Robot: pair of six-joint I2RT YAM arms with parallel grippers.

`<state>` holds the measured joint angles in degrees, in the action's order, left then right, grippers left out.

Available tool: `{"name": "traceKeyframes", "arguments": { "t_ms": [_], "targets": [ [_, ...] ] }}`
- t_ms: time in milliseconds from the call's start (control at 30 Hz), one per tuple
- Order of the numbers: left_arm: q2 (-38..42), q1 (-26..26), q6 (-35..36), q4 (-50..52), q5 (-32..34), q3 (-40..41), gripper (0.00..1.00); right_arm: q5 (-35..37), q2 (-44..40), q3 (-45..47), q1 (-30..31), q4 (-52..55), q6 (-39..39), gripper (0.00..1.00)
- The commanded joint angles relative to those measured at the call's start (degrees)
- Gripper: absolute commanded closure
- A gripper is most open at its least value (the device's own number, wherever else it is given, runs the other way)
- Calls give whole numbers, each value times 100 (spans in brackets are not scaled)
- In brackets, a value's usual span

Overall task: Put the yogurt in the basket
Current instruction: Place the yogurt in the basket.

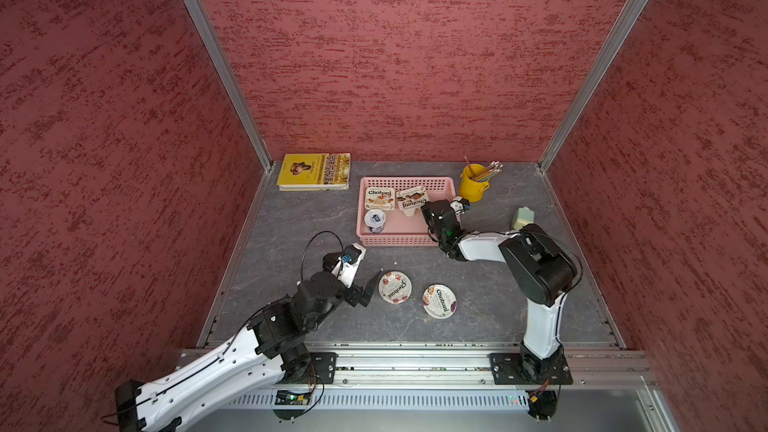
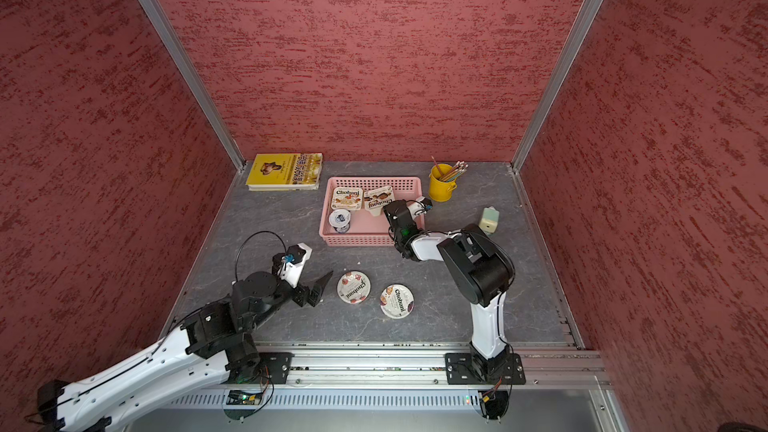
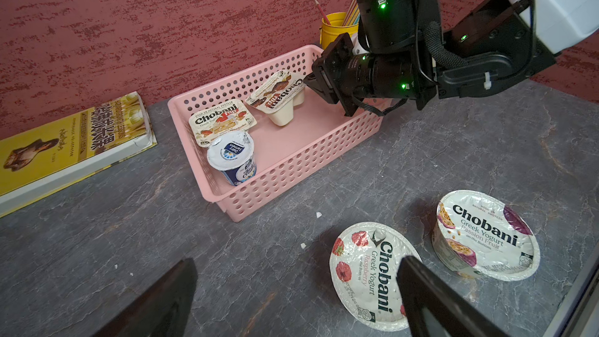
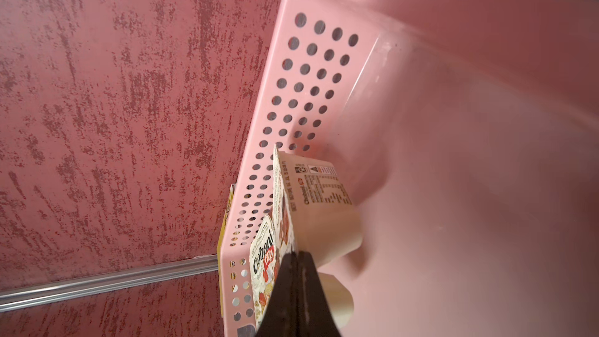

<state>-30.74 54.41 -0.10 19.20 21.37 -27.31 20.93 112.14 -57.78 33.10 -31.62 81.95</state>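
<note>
Pink basket (image 1: 395, 239), in a top view: three cups inside, namely flat cup (image 1: 379, 198), blue-lid cup (image 1: 375, 220) and tilted cup (image 1: 411, 200). My right gripper (image 1: 422, 206) reaches in over the basket's right wall, at the tilted cup. Raspberry cup (image 1: 395, 287) and passion-fruit cup (image 1: 439, 301) stand on the table (image 1: 291, 222), nearer my bases than the basket. My left gripper (image 1: 369, 288) sits just beside the raspberry cup.

Left wrist: my left jaws are wide apart, holding nothing. One finger overlaps the raspberry lid. The tilted cup leans, one end raised toward my right fingertips.

Right wrist: my right jaws are pressed together, pinching that cup's lid rim. Flat cup just beyond it.
</note>
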Motion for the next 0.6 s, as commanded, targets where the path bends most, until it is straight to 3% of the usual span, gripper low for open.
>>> {"name": "traceKeyframes", "arguments": {
  "t_ms": [0, 567],
  "targets": [
    [7, -43, 105, -179, -60, 77, 0, 367, 71, -192, 55, -174, 156, 100],
    [-28, -80, 168, -223, -97, 92, 0, 469, 264, -642, 100, 493, 281, 100]
  ]
}}
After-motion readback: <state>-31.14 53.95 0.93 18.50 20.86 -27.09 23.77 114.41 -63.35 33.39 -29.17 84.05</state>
